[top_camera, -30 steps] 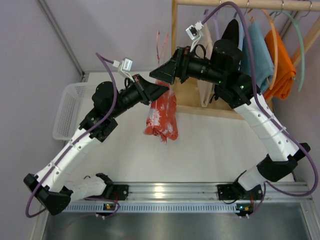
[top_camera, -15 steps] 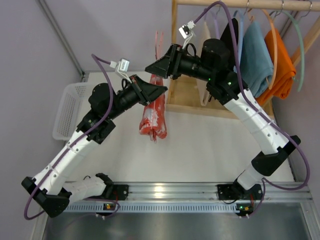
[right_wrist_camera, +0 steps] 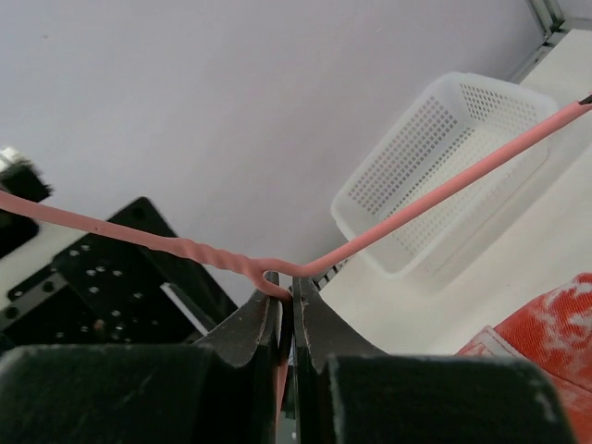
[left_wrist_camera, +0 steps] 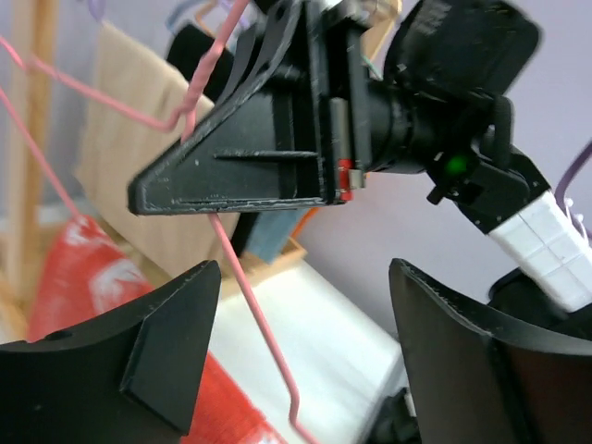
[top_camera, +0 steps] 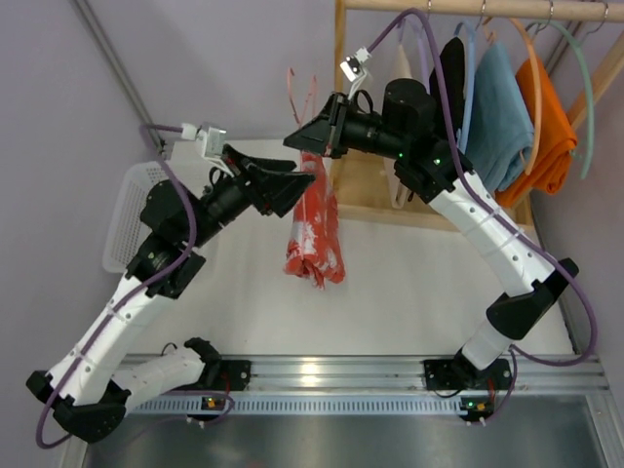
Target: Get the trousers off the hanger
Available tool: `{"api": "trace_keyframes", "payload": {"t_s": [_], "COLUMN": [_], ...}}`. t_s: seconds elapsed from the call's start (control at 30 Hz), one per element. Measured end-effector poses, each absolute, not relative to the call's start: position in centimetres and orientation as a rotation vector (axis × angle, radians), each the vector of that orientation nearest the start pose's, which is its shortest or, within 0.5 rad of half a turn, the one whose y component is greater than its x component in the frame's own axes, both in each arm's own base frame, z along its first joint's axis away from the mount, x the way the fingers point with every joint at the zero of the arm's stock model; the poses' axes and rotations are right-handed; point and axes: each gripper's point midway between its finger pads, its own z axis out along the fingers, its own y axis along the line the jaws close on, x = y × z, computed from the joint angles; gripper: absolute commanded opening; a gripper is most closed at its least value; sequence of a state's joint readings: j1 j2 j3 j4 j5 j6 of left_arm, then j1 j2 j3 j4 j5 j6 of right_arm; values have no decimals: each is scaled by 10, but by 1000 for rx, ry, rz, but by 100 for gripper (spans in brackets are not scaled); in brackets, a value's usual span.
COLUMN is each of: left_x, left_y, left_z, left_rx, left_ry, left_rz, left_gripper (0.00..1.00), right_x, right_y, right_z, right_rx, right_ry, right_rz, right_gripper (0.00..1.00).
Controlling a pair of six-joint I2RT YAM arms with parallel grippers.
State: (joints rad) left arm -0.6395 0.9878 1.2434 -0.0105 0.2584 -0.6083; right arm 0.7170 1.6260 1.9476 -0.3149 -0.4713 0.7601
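- The right tool (right_wrist_camera: 287, 294) is pinched shut on the pink hanger (right_wrist_camera: 444, 190), right by the twisted part of the wire.
- The left tool (left_wrist_camera: 305, 277) is wide open and holds nothing. In its own camera, the hanger wire shows between its two fingers.
- The red trousers (top_camera: 314, 229) hang from the hanger over the counter (top_camera: 409, 283), just beside the left tool.
- A white basket (top_camera: 132, 219) sits far left.
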Motion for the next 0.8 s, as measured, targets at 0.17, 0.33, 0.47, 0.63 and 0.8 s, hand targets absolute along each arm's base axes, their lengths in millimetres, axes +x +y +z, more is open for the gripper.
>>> {"api": "trace_keyframes", "payload": {"t_s": [0.17, 0.33, 0.47, 0.63, 0.8], "left_x": [199, 171, 157, 153, 164], "left_y": [-212, -178, -158, -149, -157], "left_z": [494, 471, 413, 322, 248], "left_rx": [369, 505, 658, 822, 915], "left_ry": [1264, 1201, 1224, 1299, 1424], "left_rz": [-999, -788, -606, -475, -452], "left_gripper": [87, 98, 98, 98, 98], "right_x": [281, 279, 279, 281, 280], "right_y": [384, 385, 384, 382, 378], "right_z": [477, 473, 472, 477, 495], "right_rx": [-372, -350, -324, -297, -285], "right_ry": [1774, 1799, 1816, 1817, 1774], "right_rz": [1506, 1531, 1554, 1567, 1571], "right_gripper": [0, 0, 0, 0, 0]}}
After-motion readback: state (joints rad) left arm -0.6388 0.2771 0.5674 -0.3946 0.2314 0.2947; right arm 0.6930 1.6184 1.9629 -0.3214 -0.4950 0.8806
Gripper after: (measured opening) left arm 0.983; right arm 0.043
